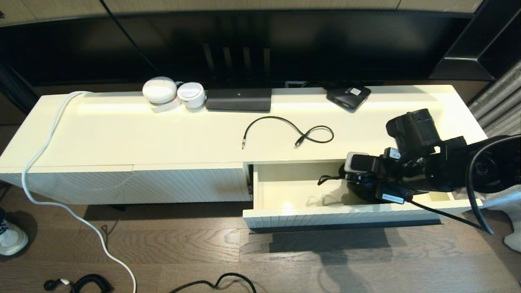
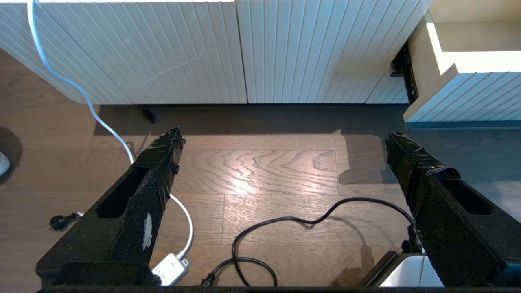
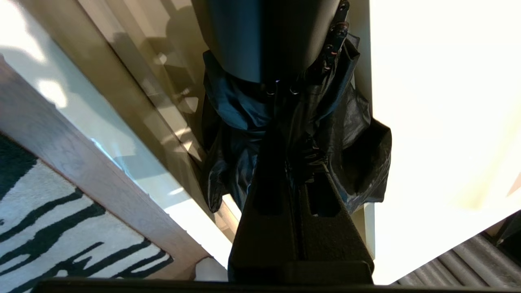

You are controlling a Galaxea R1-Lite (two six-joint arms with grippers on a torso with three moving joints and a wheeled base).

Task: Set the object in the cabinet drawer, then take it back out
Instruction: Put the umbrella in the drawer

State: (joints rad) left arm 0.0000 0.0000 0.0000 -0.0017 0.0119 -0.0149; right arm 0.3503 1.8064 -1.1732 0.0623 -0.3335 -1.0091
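The cabinet drawer [image 1: 325,217] stands pulled open at the right of the white cabinet, its cream inside [image 1: 293,189] showing. My right gripper [image 1: 359,188] reaches into it from the right. It is shut on a folded dark blue-black umbrella [image 3: 240,114], its fingers [image 3: 325,191] pinching the fabric. The umbrella [image 1: 363,194] hangs low inside the drawer with a strap [image 1: 325,178] trailing left; I cannot tell whether it touches the drawer floor. My left gripper [image 2: 285,138] hangs open over the wood floor in front of the cabinet, holding nothing.
A black cable [image 1: 289,132], two white round devices [image 1: 171,93], a black box [image 1: 238,99] and a small black box [image 1: 348,96] lie on the cabinet top. A white cord [image 1: 40,154] hangs over the left end. Cables lie on the floor [image 2: 285,221].
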